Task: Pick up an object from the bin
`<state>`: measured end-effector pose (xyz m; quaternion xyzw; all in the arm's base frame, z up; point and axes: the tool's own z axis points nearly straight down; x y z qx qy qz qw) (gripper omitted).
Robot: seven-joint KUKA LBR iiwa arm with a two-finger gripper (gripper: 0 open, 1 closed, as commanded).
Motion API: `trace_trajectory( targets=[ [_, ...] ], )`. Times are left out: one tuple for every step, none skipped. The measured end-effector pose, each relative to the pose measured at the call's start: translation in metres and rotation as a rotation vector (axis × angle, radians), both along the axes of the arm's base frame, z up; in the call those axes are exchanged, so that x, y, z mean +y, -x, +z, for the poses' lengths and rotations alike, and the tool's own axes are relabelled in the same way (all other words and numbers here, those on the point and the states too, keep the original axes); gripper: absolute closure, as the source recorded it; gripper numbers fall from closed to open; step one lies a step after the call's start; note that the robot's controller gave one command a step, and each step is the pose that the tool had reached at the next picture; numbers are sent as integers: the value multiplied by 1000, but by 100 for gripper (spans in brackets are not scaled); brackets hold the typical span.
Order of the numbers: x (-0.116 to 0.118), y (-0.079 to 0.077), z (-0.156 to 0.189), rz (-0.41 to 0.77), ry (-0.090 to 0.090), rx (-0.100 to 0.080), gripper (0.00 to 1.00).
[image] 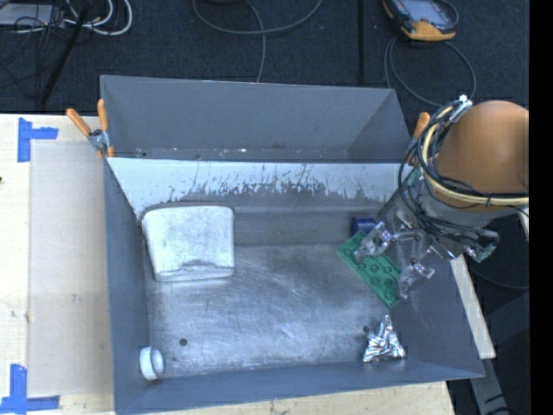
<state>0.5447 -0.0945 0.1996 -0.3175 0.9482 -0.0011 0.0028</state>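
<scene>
My gripper (pixel 396 259) is at the bin's right side, low over a flat green studded plate (pixel 373 271) that leans against the right wall. Its two clear plastic fingers stand apart, one at the plate's upper edge and one at its right edge. I cannot tell whether they touch the plate. A small blue piece (pixel 361 226) lies just beyond the plate's upper end. A crumpled bit of silver foil (pixel 382 342) lies near the front right corner, below the gripper.
A white rectangular block (pixel 190 240) rests at the left of the bin floor. A small white cap (pixel 151 362) sits in the front left corner. The arm's orange cover and cables hang over the right rim.
</scene>
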Motion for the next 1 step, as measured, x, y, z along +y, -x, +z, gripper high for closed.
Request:
trace_trajectory(
  targets=[
    [-62, 27, 78, 242, 2, 2, 100]
  ],
)
